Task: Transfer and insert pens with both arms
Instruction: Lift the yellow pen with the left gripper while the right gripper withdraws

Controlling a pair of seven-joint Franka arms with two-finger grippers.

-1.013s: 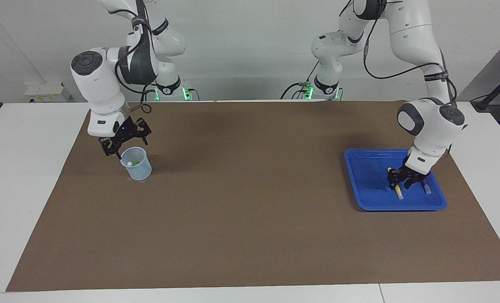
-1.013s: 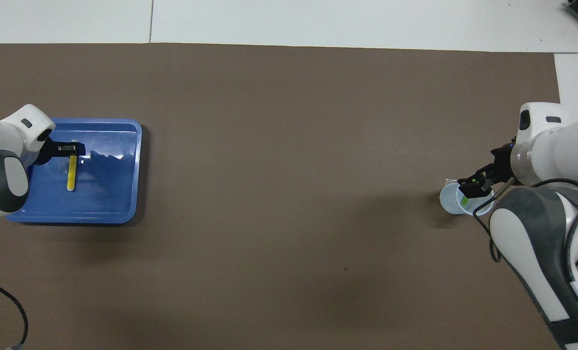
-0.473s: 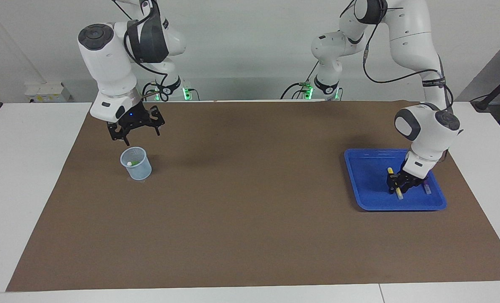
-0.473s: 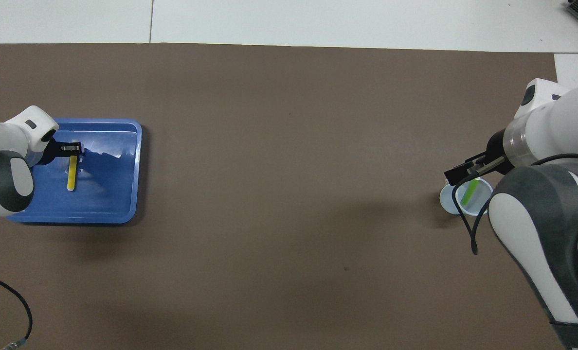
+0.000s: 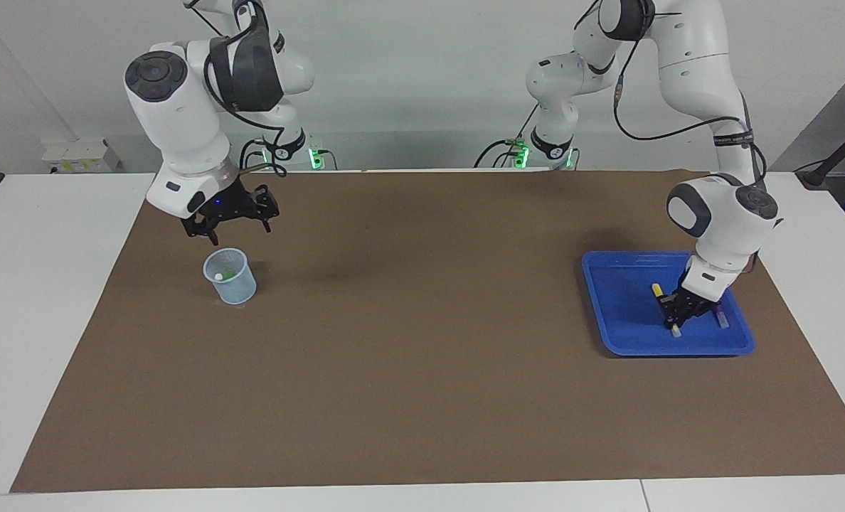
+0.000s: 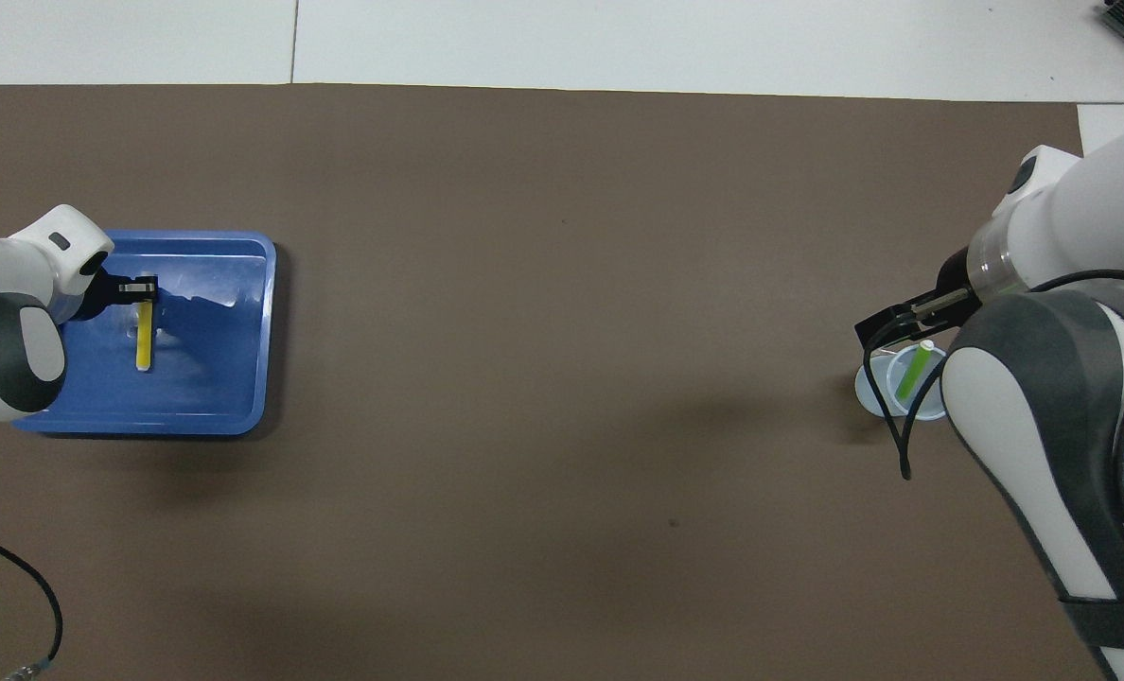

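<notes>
Three pens: one green pen (image 6: 912, 371) stands in one cup (image 5: 230, 276); one yellow pen (image 6: 145, 333) and one purple pen (image 5: 721, 318) lie in one blue tray (image 5: 622, 299). The left end effector (image 5: 678, 313) is clamped on the yellow pen in the tray. The right end effector (image 5: 229, 219) hangs spread wide and empty over the cup.

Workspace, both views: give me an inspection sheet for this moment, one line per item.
Surface: brown mat on a white table.
Job's things: green pen stands in the pale cup at the right arm's end; yellow pen and purple pen lie in the blue tray at the left arm's end.
Clutter: nothing seen.
Grippers: left gripper down in the tray, shut on the yellow pen; right gripper open, empty, over the mat just above the cup.
Cables: black cable hangs from the left arm, above the mat; cables hang along both arms.
Surroundings: white wall, white box on the table.
</notes>
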